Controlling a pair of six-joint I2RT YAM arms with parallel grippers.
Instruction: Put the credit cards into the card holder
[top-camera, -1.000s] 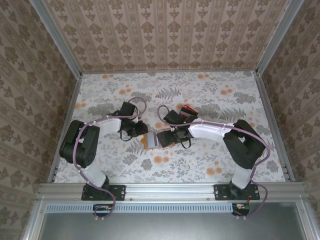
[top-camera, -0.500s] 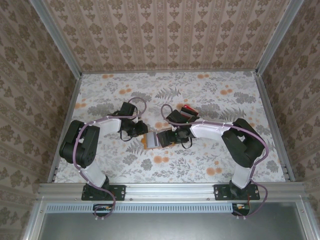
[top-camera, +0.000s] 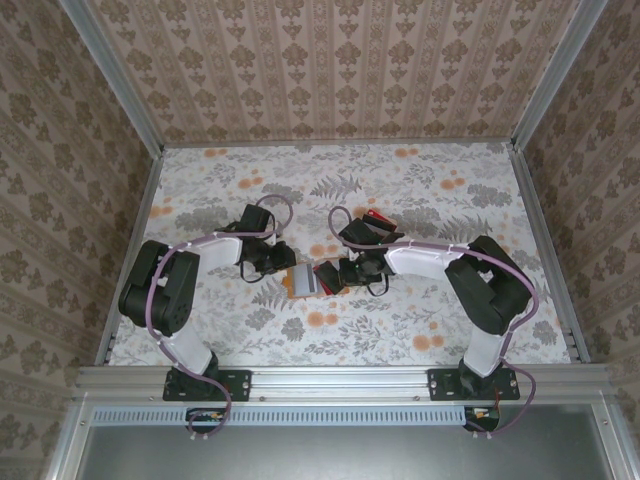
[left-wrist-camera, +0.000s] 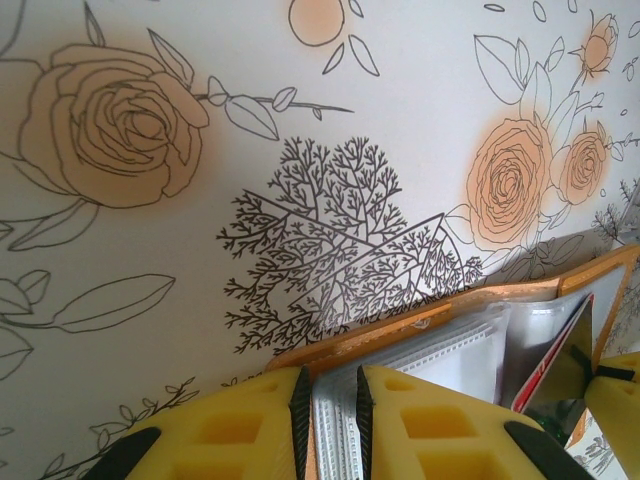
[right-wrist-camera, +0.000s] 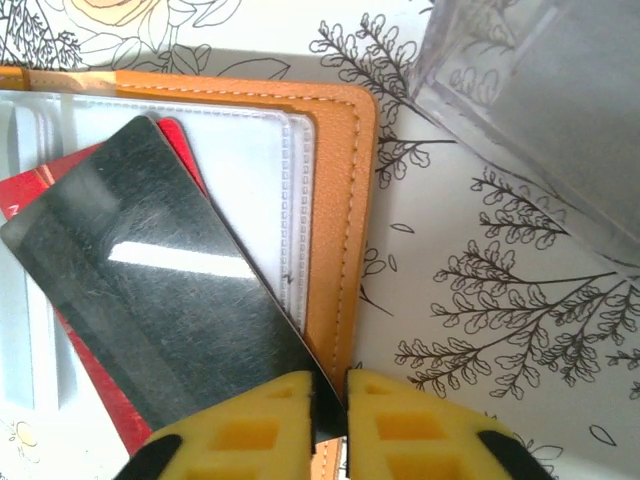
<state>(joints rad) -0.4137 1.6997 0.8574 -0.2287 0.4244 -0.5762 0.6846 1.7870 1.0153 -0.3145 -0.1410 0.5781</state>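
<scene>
Over the holder (right-wrist-camera: 340, 200), right gripper (right-wrist-camera: 330, 390) pinched the black card (right-wrist-camera: 160, 290); left gripper (left-wrist-camera: 333, 395) clamped the holder's edge. Insertion seemed underway; next called for squaring card to pocket.

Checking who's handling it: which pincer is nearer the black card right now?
Right. The right pincer pinches the black card by its corner; the left pincer clamps the card holder at its other side, away from the card.
</scene>
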